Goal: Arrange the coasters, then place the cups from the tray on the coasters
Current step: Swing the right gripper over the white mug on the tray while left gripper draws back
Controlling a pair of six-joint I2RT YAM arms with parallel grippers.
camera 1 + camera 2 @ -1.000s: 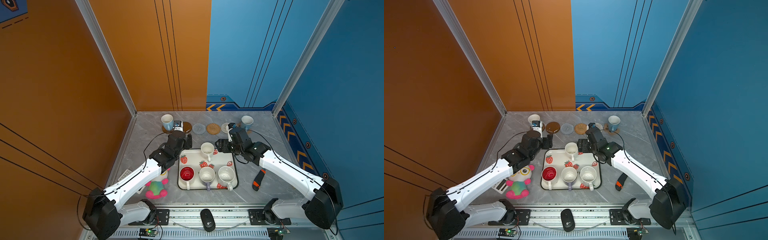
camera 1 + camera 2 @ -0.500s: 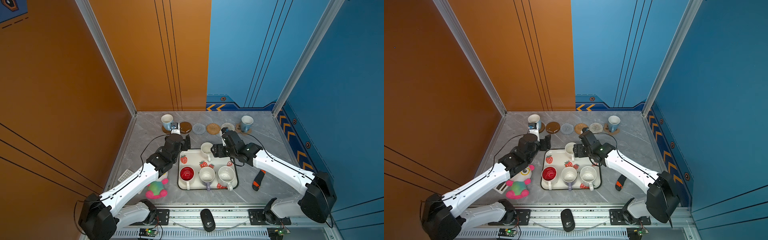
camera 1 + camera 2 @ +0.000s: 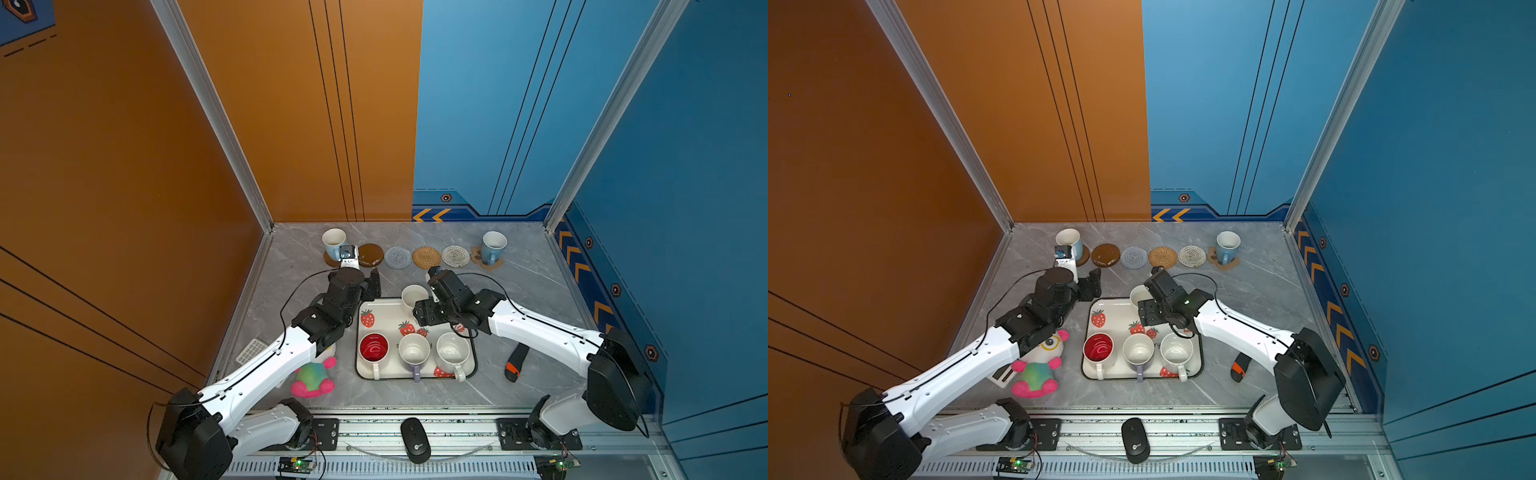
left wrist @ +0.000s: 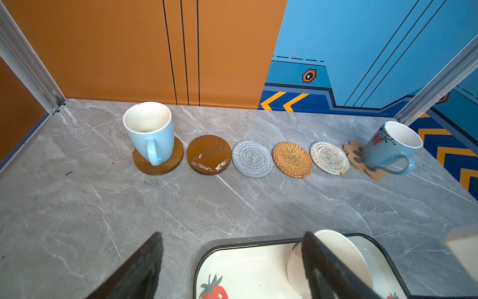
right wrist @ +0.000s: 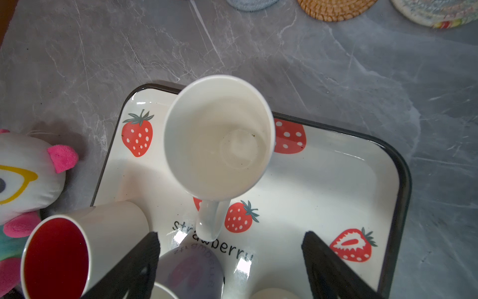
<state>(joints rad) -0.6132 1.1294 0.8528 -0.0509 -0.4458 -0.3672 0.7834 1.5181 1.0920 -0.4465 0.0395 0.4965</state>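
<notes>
Presently, six coasters (image 4: 252,158) line the worktop (image 4: 77,207) at 12 o'clock; blue cups (image 4: 150,129) occupy both end ones. Four other cups (image 3: 413,351) stand unplaced on the tray (image 5: 323,181), towards 6 o'clock. Open and empty: left end effector (image 4: 232,235), right end effector (image 5: 230,234).
</notes>
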